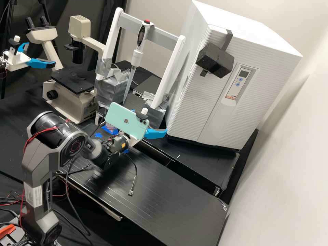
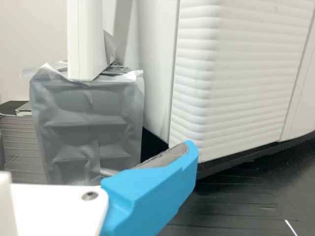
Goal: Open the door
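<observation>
Door [image 1: 196,99]: Although the task wants it open, it looks shut, flush on the front of a white cabinet [image 1: 253,30] at the right of the high view. The approach seems mostly done; getting a hold on the edge and the whole swing are left.
Door surface: White, with fine horizontal ribs and a rounded vertical edge; a narrow seam divides that edge from the smooth side wall.
Foam block [image 1: 215,59]: Dark and rough, it sits high on the cabinet front, with a black strip running up to the roof.
Control panel [image 1: 239,82]: A pale strip, it has a small dark display and two round blue buttons.
Gripper [image 1: 149,121]: Low near the door's bottom corner, it has its blue fingers apart and nothing between them. Whether it touches the door cannot be told.
Taped box [image 2: 88,123]: Wrapped in silver, it stands beside the cabinet's side wall under a white upright [image 2: 84,39], leaving what looks like tight working room.
Bench [image 1: 164,194]: Black and streaked with light.
</observation>
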Available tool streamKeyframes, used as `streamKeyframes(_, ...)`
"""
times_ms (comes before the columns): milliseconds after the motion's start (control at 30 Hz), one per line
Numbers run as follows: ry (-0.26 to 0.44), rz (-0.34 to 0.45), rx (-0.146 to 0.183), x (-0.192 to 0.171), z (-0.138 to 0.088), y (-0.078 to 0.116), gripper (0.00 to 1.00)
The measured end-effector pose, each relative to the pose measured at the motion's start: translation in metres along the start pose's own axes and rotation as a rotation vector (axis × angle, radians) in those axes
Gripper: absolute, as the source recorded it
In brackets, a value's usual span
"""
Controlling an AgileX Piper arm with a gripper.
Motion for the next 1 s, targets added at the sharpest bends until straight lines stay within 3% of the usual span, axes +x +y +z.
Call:
streamKeyframes(433, 0.005, 0.018, 0.003, -0.009, 0.009, 0.009, 1.0)
streamKeyframes(767, 0.06, 0.233, 0.124, -0.043, 0.023, 0.077, 1.0)
streamKeyframes(1000, 0.138, 0.332, 0.142, -0.045, 0.006, 0.118, 1.0)
